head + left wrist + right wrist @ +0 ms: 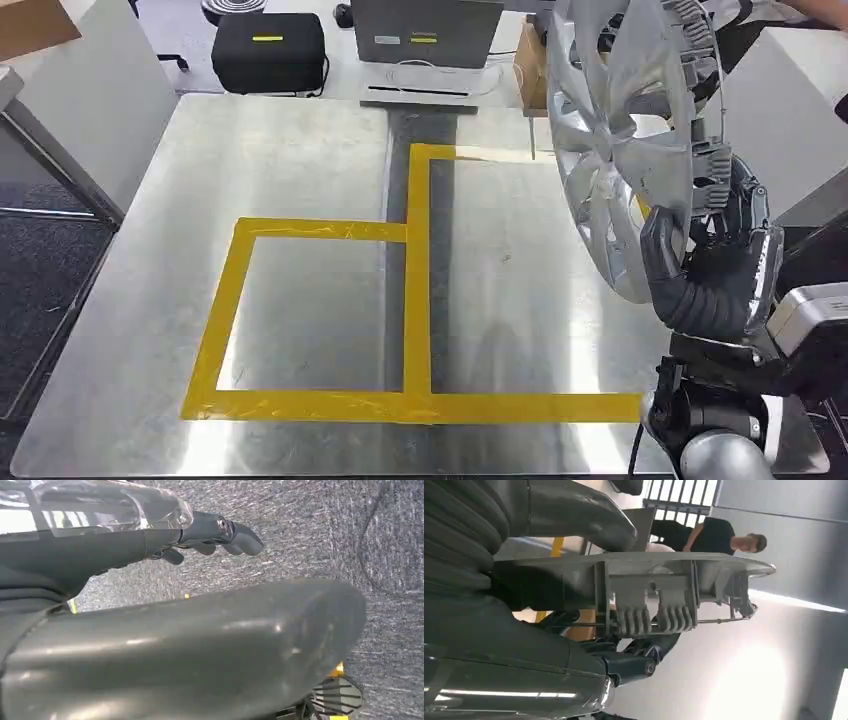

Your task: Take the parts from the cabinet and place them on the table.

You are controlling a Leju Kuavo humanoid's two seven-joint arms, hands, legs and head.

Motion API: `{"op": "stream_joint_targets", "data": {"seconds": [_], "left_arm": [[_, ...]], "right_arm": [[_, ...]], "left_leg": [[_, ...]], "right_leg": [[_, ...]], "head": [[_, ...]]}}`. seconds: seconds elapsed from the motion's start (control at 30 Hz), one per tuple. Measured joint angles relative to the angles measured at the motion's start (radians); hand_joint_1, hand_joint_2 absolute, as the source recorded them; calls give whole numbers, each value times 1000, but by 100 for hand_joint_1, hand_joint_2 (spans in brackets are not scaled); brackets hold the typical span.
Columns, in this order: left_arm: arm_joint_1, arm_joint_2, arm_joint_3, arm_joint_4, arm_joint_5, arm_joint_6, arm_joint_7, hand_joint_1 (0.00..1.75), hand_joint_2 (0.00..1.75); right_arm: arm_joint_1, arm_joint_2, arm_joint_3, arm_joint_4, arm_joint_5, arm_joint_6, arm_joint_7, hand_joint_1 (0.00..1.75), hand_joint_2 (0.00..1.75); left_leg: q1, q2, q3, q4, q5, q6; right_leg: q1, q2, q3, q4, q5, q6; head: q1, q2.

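— Where does the silver plastic spoked wheel cover stand?
— Upright on edge over the steel counter, right side; my right hand grips its lower rim; left hand hangs, fingers apart, holding nothing; laying flat comes next, I judge.

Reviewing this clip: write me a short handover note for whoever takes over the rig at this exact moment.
Right hand: grips the silver wheel cover by its rim, held upright over the right side of the metal table, not yet set down.
Left hand: holds nothing, over grey carpet.
Done: part taken and carried to the table.
Left: lower it onto the table, perhaps inside the yellow tape outline, then release.
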Motion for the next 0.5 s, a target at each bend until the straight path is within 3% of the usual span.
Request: {"op": "stream_joint_targets", "data": {"seconds": [0.3,0.5], "left_arm": [[0,0,-2,0,-6,0,1,0,0],[-1,1,-15,0,-8,0,3,0,0]], "right_arm": [[0,0,-3,0,25,-7,14,175,175],[1,-11,-10,9,106,3,70,175,175]], "left_leg": [[-1,-1,0,0,0,0],[-1,-3,0,0,0,0]], "right_leg": [[0,-3,-1,1,0,0],[0,-4,-1,1,0,0]], "head": [[0,0],[0,0]]}}
